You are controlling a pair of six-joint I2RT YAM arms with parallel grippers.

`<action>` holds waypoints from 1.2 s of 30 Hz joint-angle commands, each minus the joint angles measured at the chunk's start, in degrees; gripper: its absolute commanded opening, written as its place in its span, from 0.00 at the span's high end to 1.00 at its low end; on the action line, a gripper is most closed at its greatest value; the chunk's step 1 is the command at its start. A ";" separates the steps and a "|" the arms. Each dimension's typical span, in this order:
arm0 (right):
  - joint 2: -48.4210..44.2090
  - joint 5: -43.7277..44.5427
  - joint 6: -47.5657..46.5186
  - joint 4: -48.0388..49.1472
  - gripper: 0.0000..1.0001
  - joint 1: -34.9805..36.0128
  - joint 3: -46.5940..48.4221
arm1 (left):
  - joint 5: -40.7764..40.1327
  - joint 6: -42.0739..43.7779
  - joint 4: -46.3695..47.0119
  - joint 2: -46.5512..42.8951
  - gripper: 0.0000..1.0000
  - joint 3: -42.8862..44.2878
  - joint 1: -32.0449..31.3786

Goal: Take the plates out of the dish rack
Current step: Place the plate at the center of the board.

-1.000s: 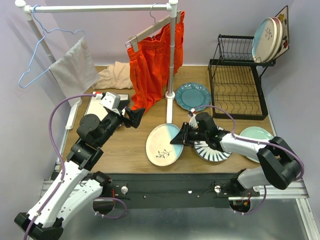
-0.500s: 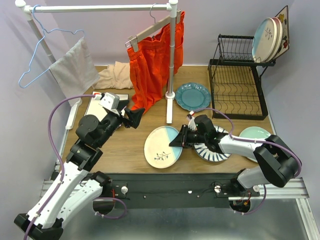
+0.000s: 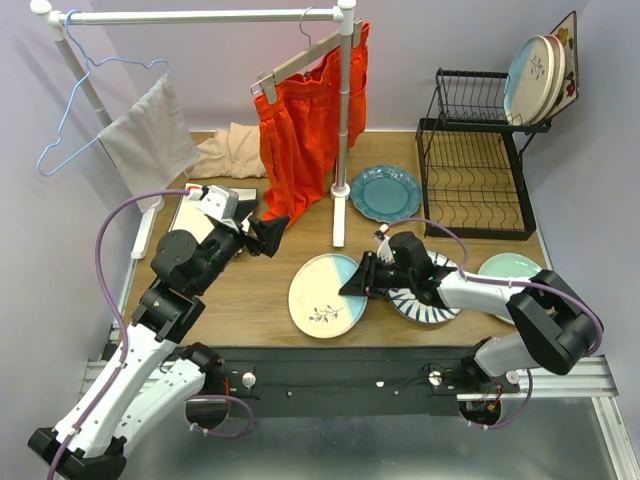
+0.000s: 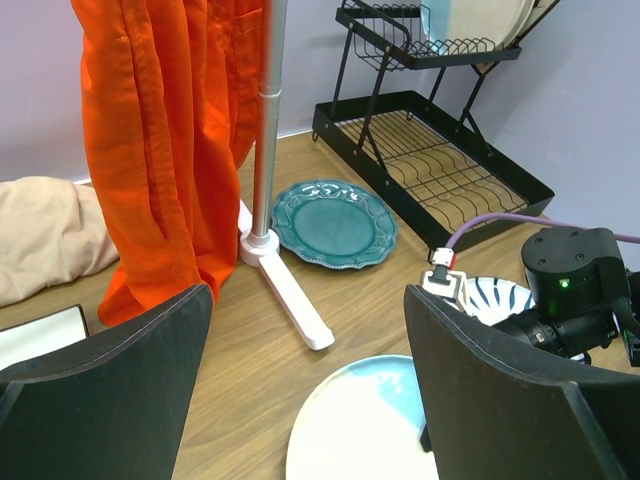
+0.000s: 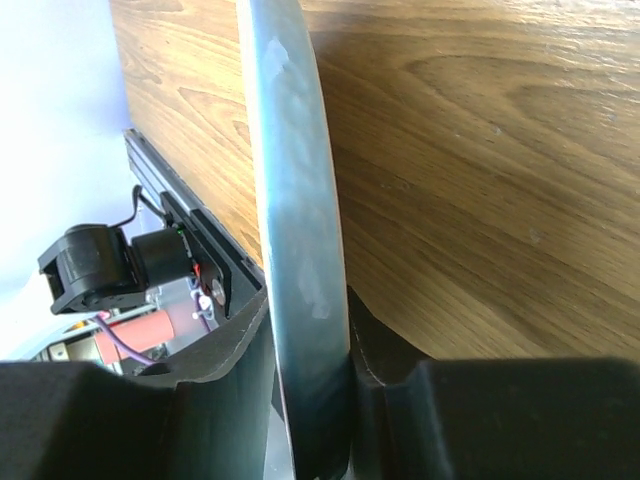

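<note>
A cream and light-blue plate [image 3: 322, 296] [image 4: 370, 420] lies on the table in front of me. My right gripper [image 3: 358, 282] is at its right rim. In the right wrist view that rim [image 5: 295, 220] runs between the fingers, which are opening to let go of it. The left gripper [image 3: 265, 235] [image 4: 310, 400] hovers open and empty, left of the plate. On the table also lie a teal plate [image 3: 385, 193], a blue-striped plate [image 3: 425, 300] and a pale mint plate [image 3: 515, 268]. The black dish rack [image 3: 475, 180] keeps round plates [image 3: 535, 78] and a square flowered plate [image 3: 570, 50] on its upper shelf.
A white clothes rail [image 3: 200, 16] spans the back, its foot [image 3: 340, 225] beside the teal plate. An orange garment [image 3: 305, 130] and a grey towel [image 3: 148, 140] hang from it. A beige cloth [image 3: 230, 152] and a white board [image 3: 195, 215] lie at the back left.
My right gripper has moved slightly down with the cream and light-blue plate. The left arm has not moved.
</note>
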 commanded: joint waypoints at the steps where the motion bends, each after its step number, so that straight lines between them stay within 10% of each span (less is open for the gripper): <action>1: -1.14 1.69 -1.86 -0.50 0.59 0.46 0.23 | -0.16 -0.17 -0.58 -0.81 0.13 0.20 0.34; 36: 5.90 15.13 -13.82 -19.57 0.45 0.46 9.64 | -0.78 -0.17 -0.58 0.60 0.13 0.20 0.25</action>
